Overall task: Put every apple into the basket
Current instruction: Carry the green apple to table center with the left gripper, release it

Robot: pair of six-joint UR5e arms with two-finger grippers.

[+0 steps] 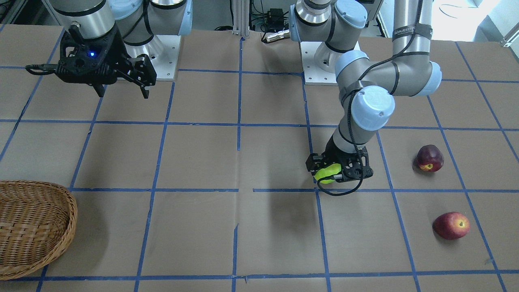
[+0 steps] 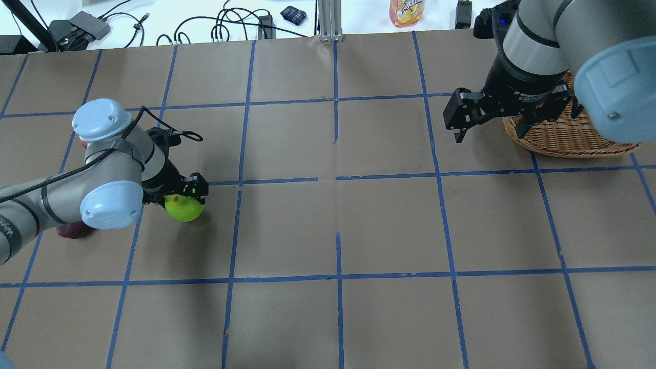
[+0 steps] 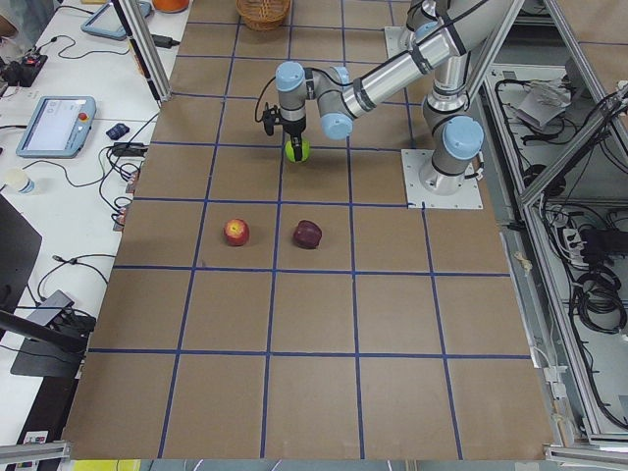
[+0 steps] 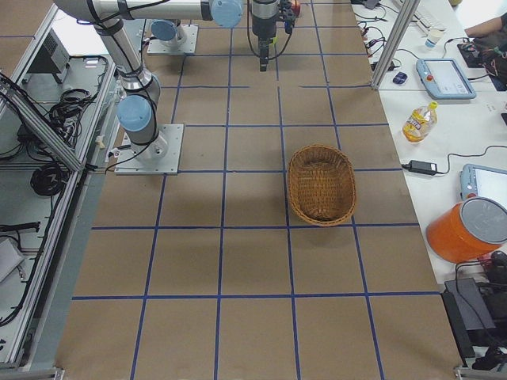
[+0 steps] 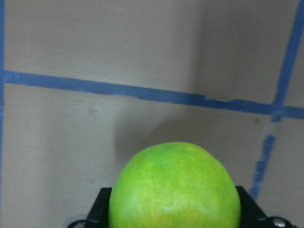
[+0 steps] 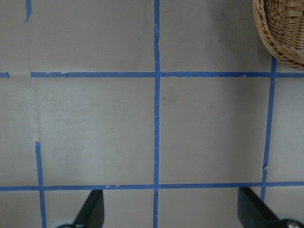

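Observation:
My left gripper (image 1: 333, 170) is shut on the lime-green apple (image 1: 327, 174), low over the table; it also shows in the overhead view (image 2: 184, 207) and fills the bottom of the left wrist view (image 5: 173, 187). The maroon apple (image 1: 430, 158) and the lighter red apple (image 1: 451, 225) lie on the table beyond it, toward the table's left end. The wicker basket (image 1: 71, 215) stands at the opposite end. My right gripper (image 2: 489, 136) is open and empty, raised above the table beside the basket (image 2: 569, 136).
The table is brown paper with a blue tape grid. In the right wrist view the basket's rim (image 6: 280, 33) sits in the top right corner. Cables, tablets, a bottle and an orange jug lie on the side bench past the table's far edge.

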